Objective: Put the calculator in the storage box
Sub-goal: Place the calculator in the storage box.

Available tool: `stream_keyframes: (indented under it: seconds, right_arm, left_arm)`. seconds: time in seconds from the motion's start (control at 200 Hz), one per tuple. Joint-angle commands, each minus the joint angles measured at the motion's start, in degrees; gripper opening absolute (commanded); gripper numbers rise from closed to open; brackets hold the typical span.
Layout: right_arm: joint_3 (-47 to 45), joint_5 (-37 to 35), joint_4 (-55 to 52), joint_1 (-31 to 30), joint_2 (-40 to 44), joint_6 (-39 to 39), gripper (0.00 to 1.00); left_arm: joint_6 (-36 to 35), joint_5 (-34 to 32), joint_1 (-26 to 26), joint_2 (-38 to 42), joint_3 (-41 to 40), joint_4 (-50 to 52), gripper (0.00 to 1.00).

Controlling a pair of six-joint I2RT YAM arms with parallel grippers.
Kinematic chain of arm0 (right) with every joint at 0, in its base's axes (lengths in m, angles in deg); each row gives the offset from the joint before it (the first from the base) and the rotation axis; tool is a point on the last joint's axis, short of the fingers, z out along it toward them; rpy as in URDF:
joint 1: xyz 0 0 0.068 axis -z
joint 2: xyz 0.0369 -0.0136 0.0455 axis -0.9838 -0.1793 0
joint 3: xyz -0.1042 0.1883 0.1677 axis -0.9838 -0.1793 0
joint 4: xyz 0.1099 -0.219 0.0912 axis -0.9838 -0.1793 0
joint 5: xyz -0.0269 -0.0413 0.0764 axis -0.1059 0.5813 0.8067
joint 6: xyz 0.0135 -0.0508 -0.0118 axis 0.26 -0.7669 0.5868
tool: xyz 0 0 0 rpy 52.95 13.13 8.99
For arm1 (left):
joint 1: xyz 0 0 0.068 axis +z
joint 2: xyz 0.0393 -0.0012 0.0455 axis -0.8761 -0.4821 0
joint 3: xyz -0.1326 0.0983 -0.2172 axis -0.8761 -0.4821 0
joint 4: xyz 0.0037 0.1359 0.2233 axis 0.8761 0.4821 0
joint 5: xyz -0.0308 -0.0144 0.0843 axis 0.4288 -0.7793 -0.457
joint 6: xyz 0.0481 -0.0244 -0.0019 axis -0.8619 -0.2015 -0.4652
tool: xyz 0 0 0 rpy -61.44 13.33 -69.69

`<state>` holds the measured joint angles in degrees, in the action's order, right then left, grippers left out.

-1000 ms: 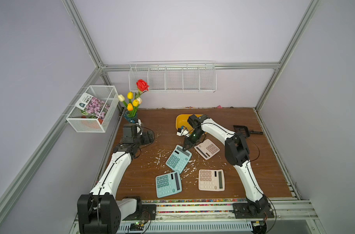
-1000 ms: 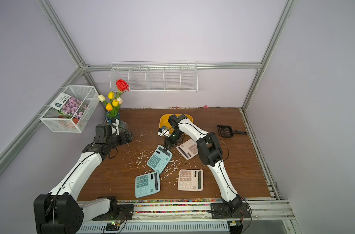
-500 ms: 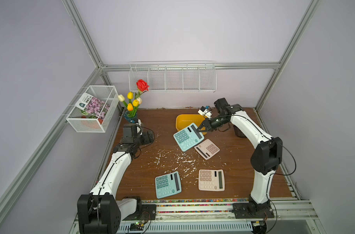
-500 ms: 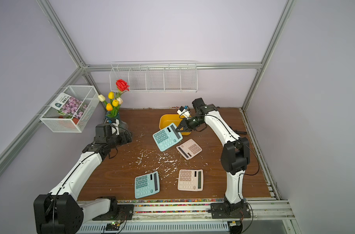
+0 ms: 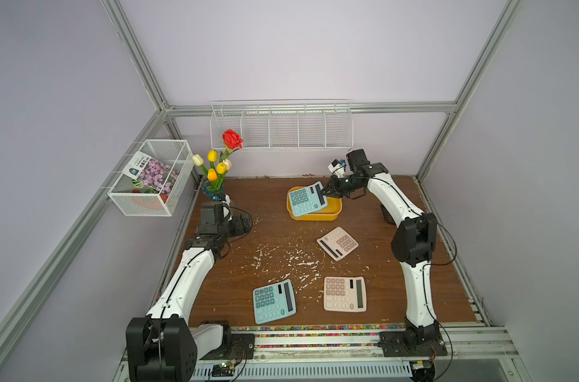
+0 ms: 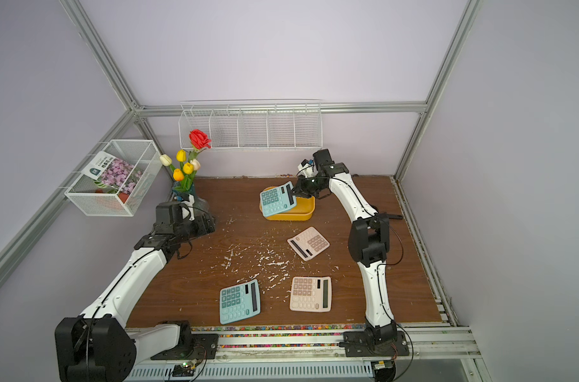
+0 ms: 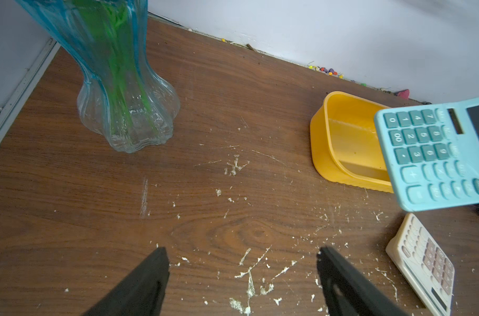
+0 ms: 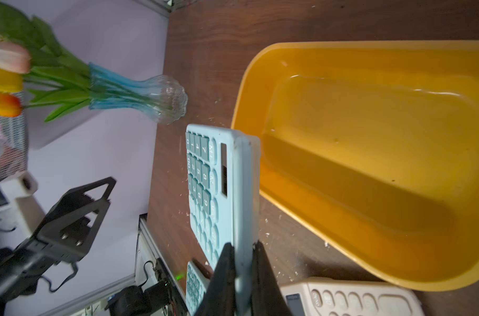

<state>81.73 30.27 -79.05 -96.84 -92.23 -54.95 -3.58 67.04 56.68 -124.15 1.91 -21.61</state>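
Observation:
A light-blue calculator (image 5: 305, 199) (image 6: 276, 199) hangs tilted over the left half of the yellow storage box (image 5: 331, 211) (image 6: 306, 211) at the back of the table. My right gripper (image 5: 326, 191) (image 8: 242, 251) is shut on the calculator's display edge (image 8: 242, 191), one finger on each face. The storage box (image 8: 369, 131) holds nothing. From the left wrist view the calculator (image 7: 435, 156) covers part of the box (image 7: 339, 136). My left gripper (image 5: 240, 225) (image 7: 242, 253) stands open and well above bare wood by the vase, far left of the box.
Three more calculators lie on the table: a blue one (image 5: 274, 301), a beige one (image 5: 344, 293) and a tilted beige one (image 5: 337, 243). A glass vase of flowers (image 5: 215, 190) stands back left. White crumbs (image 5: 281, 261) litter the middle. A wire basket (image 5: 151, 182) and a wire rack (image 5: 281, 127) hang on the walls.
My right gripper has lifted the blue calculator off the middle of the table and carried it back and up, over the yellow box. The left arm has not moved.

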Motion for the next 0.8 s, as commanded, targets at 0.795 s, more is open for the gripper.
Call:
stream_keyframes:
  seconds: [0.795]
  right_arm:
    - [4.6, -2.0, 9.3, 3.0, -9.1, 8.2, 0.00]
  left_arm:
    - [0.3, -0.3, 0.4, 0.5, -0.5, -0.5, 0.89]
